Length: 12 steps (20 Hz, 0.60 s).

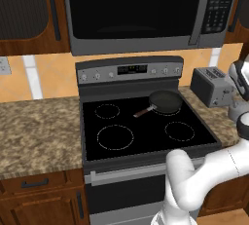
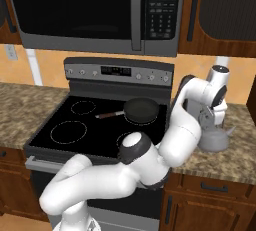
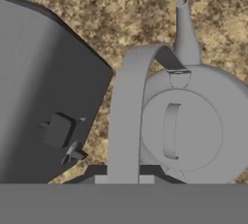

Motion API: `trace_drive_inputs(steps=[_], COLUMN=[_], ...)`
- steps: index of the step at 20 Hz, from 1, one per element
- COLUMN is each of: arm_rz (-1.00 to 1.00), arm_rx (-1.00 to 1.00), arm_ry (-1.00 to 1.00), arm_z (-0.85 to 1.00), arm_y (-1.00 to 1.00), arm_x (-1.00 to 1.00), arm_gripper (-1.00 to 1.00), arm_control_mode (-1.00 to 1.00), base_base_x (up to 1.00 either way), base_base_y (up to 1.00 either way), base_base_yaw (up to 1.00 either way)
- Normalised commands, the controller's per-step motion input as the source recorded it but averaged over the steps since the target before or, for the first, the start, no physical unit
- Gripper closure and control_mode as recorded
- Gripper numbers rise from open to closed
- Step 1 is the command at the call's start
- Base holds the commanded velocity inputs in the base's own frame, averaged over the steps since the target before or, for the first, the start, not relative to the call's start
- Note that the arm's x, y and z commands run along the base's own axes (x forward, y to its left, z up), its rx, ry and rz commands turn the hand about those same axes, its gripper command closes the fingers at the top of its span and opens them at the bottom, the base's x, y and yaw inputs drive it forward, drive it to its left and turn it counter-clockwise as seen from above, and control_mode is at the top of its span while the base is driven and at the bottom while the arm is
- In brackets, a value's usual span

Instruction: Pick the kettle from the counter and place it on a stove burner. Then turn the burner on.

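Left to right: bare counter (image 1: 39, 121), then the stove (image 1: 146, 126) with a black pan (image 1: 165, 101) on its back right burner, then the toaster (image 1: 211, 86), and past it, on the right stretch of granite, the kettle (image 2: 214, 139). That's where the action is. The arm reaches over the stove's right edge and the gripper (image 2: 212, 121) sits directly above the kettle. From the hand view the handle (image 3: 127, 121) runs straight down between the fingertips, and the jaws are pinched narrow on it, so I'd call this the grasp step, grip just made.

Next comes a clean lift, straight up so the spout (image 3: 184, 29) clears the toaster, then a swing left to a free burner; the front right one (image 1: 179, 131) looks nearest.

Hard to read: the fingertips themselves are cut off at the bottom of the hand view, so actual contact is a judgement. The arm blocks part of the stove's right side from the right base view, and the knob markings are too small to make out.
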Motion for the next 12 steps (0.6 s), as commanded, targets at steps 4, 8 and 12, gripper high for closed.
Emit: trace_drive_inputs(steps=[4, 8, 12], arm_rz=[0.00, 0.00, 0.00], arm_rx=[0.00, 0.01, 0.04], arm_ry=[-0.15, -0.27, -0.39], arm_z=[0.00, 0.00, 0.18], arm_y=[0.00, 0.00, 0.00], arm_x=[-0.23, -0.52, -0.77], arm_gripper=[1.00, 1.00, 1.00], arm_control_mode=[-1.00, -1.00, -1.00], base_base_x=[0.00, 0.00, 0.00], base_base_y=[0.00, 0.00, 0.00], base_base_yaw=[0.00, 0.00, 0.00])
